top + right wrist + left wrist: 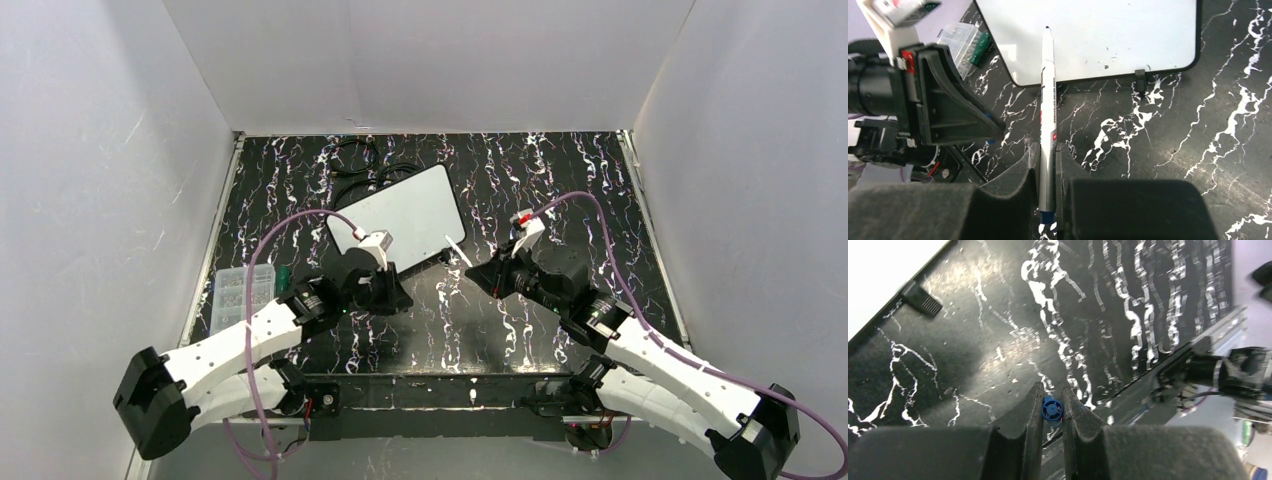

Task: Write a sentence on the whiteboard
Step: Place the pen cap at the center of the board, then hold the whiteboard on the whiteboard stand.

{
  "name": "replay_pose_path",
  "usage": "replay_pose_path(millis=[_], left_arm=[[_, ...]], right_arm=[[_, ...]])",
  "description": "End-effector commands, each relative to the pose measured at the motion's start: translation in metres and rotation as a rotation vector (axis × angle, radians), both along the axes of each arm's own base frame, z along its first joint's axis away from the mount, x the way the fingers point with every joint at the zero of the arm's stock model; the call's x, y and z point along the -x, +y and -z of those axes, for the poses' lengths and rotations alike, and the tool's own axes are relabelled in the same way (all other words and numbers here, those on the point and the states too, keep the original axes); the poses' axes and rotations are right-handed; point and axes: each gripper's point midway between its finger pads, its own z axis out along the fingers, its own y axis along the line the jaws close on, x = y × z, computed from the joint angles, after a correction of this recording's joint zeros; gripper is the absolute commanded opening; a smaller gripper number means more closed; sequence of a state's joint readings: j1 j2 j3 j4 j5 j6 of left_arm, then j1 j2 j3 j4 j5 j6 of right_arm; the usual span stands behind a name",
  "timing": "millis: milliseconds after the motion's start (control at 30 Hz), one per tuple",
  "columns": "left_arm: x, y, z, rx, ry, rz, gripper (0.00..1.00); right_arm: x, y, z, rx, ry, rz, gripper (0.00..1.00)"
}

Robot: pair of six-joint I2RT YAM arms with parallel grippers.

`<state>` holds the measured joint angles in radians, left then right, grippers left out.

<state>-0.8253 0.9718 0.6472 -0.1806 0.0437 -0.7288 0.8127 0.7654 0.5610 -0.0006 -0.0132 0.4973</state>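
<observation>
Marbled tabletop (560, 200) is bearing the blank whiteboard (405, 210); right gripper (1047, 150) is pinching a marker (1048, 90) at its near edge, left gripper (1052, 395) clamping the cap (1051, 410); pressing hard could be twisting that marker.

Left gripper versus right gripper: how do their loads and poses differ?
The left gripper pinches a small blue cap; the right gripper clamps a long white marker. The left gripper faces marbled tabletop; the right gripper aims its marker at the whiteboard. Both are shut on something.
</observation>
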Motion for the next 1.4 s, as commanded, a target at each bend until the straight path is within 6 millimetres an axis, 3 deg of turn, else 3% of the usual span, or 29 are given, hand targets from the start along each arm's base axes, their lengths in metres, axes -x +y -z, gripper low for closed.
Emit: replay_pose_path(millis=[0,200,400,533,667,733,800,1000,1100,1233,1367], left_arm=[[-0.004,-0.004,0.021,-0.055,-0.053,0.044,0.00],[-0.001,-0.023,0.058,-0.162,-0.028,0.142,0.00],[0.006,-0.026,0.086,-0.201,0.028,0.182,0.09],[0.006,-0.023,0.092,-0.219,0.033,0.179,0.26],[0.006,-0.018,0.088,-0.217,0.024,0.157,0.56],[0.011,-0.011,0.079,-0.206,0.022,0.145,0.70],[0.008,-0.003,0.056,-0.195,-0.025,0.109,0.78],[0.009,0.025,-0.024,-0.258,-0.132,0.167,0.82],[0.001,0.044,-0.063,-0.275,-0.178,0.206,0.81],[-0.036,0.082,-0.105,-0.252,-0.240,0.099,0.82],[-0.068,0.108,-0.117,-0.232,-0.280,-0.015,0.82]], right_arm=[[-0.016,-0.005,-0.015,-0.032,-0.037,0.088,0.01],[-0.018,-0.004,-0.008,-0.042,-0.015,0.109,0.01],[-0.020,-0.004,-0.001,-0.023,0.004,0.118,0.01],[-0.019,-0.003,0.001,-0.012,0.004,0.105,0.01],[-0.018,-0.004,0.006,-0.002,0.009,0.103,0.01],[-0.018,-0.006,0.005,0.003,0.006,0.109,0.01],[-0.019,-0.008,0.002,0.013,-0.008,0.116,0.01],[-0.021,-0.009,-0.007,0.043,-0.061,0.098,0.01],[-0.025,-0.003,-0.001,0.102,-0.044,0.081,0.01],[-0.027,0.019,-0.003,0.150,-0.070,0.047,0.01],[-0.029,0.048,-0.007,0.220,-0.120,0.037,0.01]])
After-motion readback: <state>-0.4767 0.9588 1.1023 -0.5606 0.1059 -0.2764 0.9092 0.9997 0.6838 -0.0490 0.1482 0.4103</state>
